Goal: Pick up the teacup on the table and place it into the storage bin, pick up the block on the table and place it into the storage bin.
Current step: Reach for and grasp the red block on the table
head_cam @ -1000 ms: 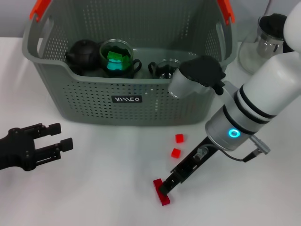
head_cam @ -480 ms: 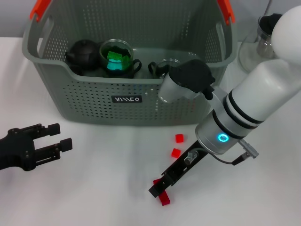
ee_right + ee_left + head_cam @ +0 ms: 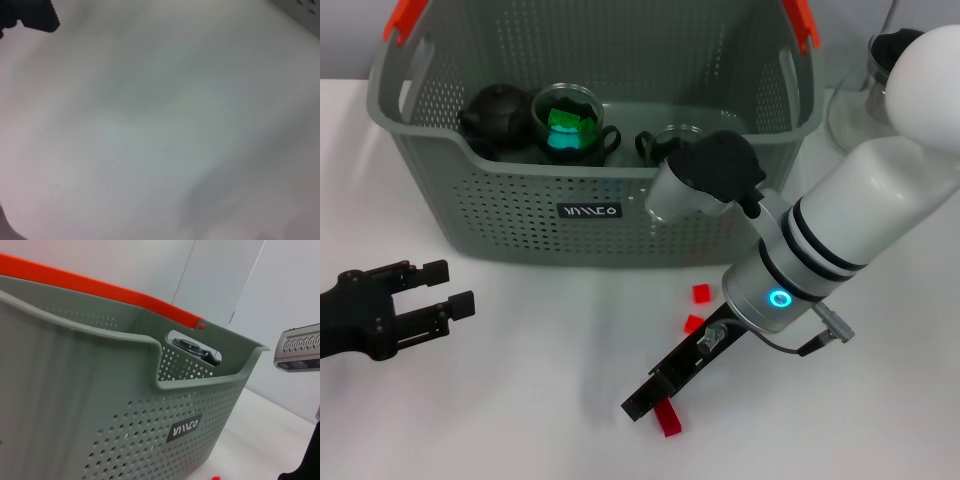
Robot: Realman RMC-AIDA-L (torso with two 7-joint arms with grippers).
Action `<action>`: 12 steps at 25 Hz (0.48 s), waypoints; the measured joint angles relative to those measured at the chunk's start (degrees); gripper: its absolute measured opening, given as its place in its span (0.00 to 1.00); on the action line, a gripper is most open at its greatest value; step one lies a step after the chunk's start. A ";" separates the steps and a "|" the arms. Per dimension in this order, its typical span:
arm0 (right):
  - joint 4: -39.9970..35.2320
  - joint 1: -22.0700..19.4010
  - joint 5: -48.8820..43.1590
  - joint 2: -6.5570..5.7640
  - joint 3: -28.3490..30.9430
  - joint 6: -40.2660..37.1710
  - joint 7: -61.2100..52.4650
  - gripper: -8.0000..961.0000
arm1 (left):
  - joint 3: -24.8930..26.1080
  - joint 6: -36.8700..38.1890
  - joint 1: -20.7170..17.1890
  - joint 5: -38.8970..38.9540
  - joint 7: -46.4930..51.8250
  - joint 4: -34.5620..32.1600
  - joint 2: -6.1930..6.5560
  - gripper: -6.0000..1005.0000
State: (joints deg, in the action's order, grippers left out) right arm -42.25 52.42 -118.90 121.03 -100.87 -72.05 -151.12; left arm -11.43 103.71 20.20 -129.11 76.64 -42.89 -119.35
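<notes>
Right pincer (image 3: 642,400) is low on the white surface (image 3: 520,400), tip touching a red block (image 3: 668,420) at its 5 o'clock, though whether it grips I cannot tell. Two more small red blocks (image 3: 697,308) lie toward 1 o'clock, just before the storage bin (image 3: 590,215), which holds a teacup (image 3: 565,125) with green pieces. Left pincer (image 3: 415,300) sits parked at 9 o'clock, fingers spread wide.

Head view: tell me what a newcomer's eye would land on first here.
The big grey-green storage bin at the table's far side draws the eye, with a dark teapot and a glass cup of green blocks inside. In front of it, the right hand reaches down beside a red block on the white table. The left hand is parked open at the left.
</notes>
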 joint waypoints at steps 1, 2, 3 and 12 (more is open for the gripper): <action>0.00 0.02 0.02 0.00 -0.15 0.09 0.00 0.77 | 0.00 0.00 0.01 0.00 0.00 0.00 0.00 0.66; 0.00 0.05 0.04 0.00 -0.33 0.17 0.01 0.77 | 0.00 0.00 0.01 0.00 0.00 0.00 0.00 0.66; 0.00 0.12 0.05 0.00 -0.64 0.26 0.00 0.77 | 0.00 0.00 0.01 0.00 0.00 0.00 0.00 0.66; -0.01 0.81 0.20 0.00 -1.96 0.96 -0.35 0.77 | 0.00 -0.01 0.01 0.00 0.00 0.00 0.00 0.66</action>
State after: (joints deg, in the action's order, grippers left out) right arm -42.26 53.23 -118.70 121.03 -102.84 -71.09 -151.47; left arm -11.43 103.71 20.21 -129.11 76.64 -42.89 -119.35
